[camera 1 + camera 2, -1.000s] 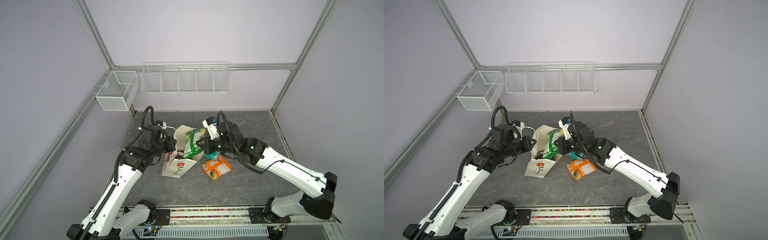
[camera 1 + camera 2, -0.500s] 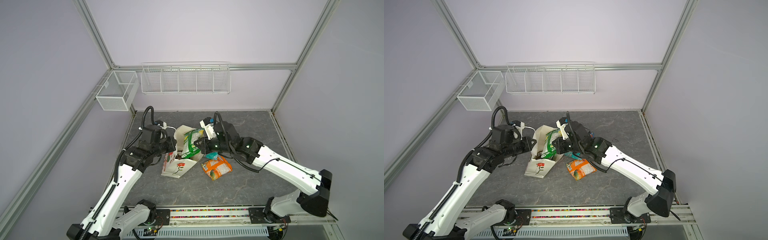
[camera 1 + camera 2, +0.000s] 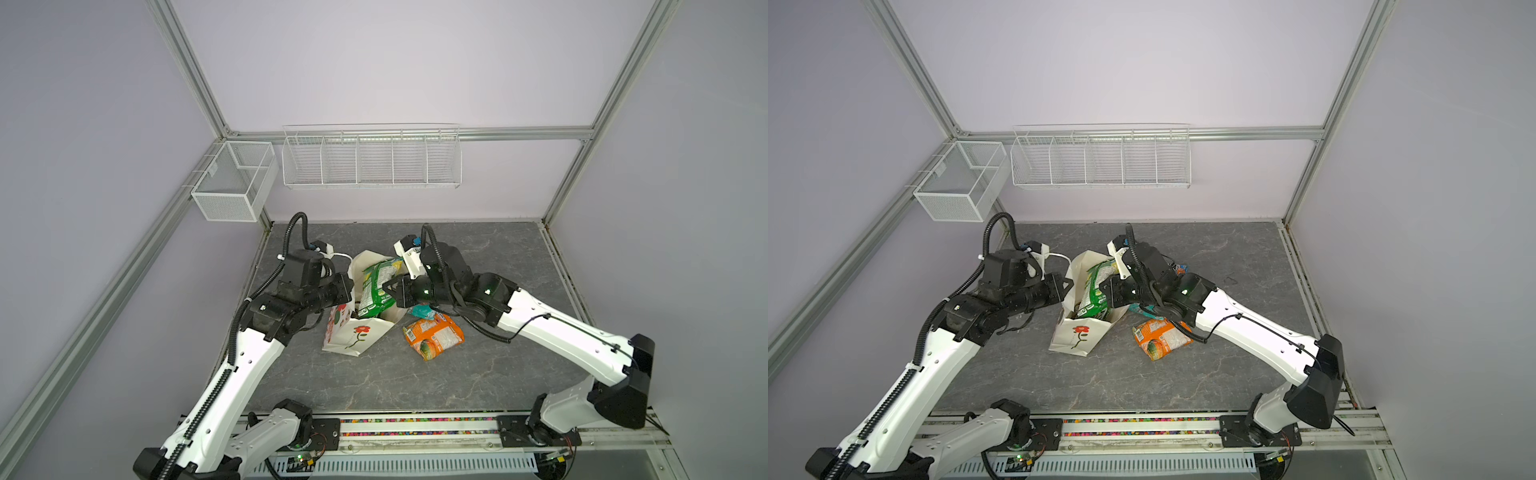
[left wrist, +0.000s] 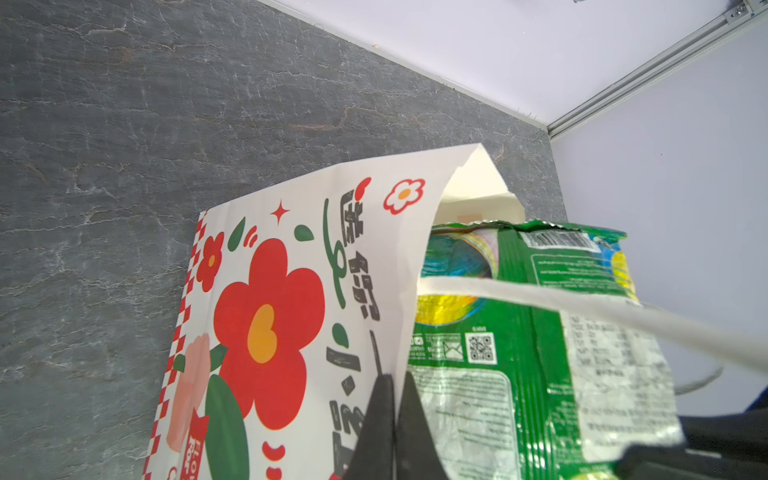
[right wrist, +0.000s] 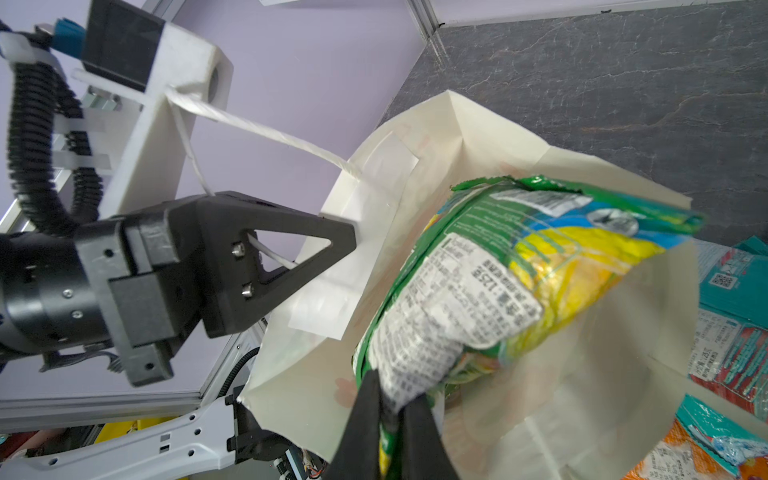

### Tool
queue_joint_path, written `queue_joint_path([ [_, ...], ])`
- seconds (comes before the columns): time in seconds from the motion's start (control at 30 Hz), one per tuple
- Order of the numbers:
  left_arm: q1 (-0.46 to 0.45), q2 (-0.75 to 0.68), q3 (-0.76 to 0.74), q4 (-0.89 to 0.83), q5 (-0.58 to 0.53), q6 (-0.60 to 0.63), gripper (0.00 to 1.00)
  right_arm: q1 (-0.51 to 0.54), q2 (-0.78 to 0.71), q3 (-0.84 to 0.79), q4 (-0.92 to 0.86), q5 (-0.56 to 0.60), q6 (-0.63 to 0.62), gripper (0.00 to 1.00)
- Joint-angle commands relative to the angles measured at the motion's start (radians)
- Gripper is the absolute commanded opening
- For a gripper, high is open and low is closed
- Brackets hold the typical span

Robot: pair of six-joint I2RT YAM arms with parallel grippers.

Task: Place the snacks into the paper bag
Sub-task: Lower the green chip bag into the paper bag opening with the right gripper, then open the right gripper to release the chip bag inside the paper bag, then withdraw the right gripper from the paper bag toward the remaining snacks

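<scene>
A yellow-green packet (image 3: 376,286) stands partway inside the mouth of the white paper bag (image 3: 353,336), its upper part projecting above the rim. The bag leans on the grey counter (image 3: 415,382) with its flowered front toward the camera in both top views. The right hand (image 5: 390,399) is pressed together on a lower corner of the packet, pinching the crinkled film as it reaches in over the bag's edge. Opposite it, the left hand (image 4: 395,382) is closed on the rim of the bag's printed wall, holding the mouth open. One white cord handle (image 5: 270,133) is strung taut across to the left wrist's camera mount.

An orange bag (image 3: 434,336) and a teal bag (image 3: 424,311) lie on the counter just beside the paper bag, under the right arm.

The step in hand appears to be the loading of this packet. The next move likely calls for the right hand to push it deeper and let go while the left steadies the rim. The taut cord and the bag's lean are risks. The orange and teal bags remain to be packed.
</scene>
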Motion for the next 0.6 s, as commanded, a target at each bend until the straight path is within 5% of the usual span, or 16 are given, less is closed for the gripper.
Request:
queue_joint_path([
  [0.0,-0.005,-0.014,-0.011,0.014,0.016,-0.008,0.0,0.01,0.014,0.035,0.066,0.006,0.016,0.07],
  [0.2,-0.006,-0.013,-0.009,0.013,0.017,-0.007,0.0,0.014,0.03,0.041,0.066,0.007,0.027,0.09],
  [0.33,-0.006,-0.015,-0.006,0.01,0.013,-0.005,0.0,0.019,0.026,0.028,0.106,-0.043,0.007,0.58],
  [0.57,-0.005,-0.011,-0.001,0.008,0.012,-0.004,0.0,0.021,0.004,0.023,0.061,0.014,0.006,0.6],
])
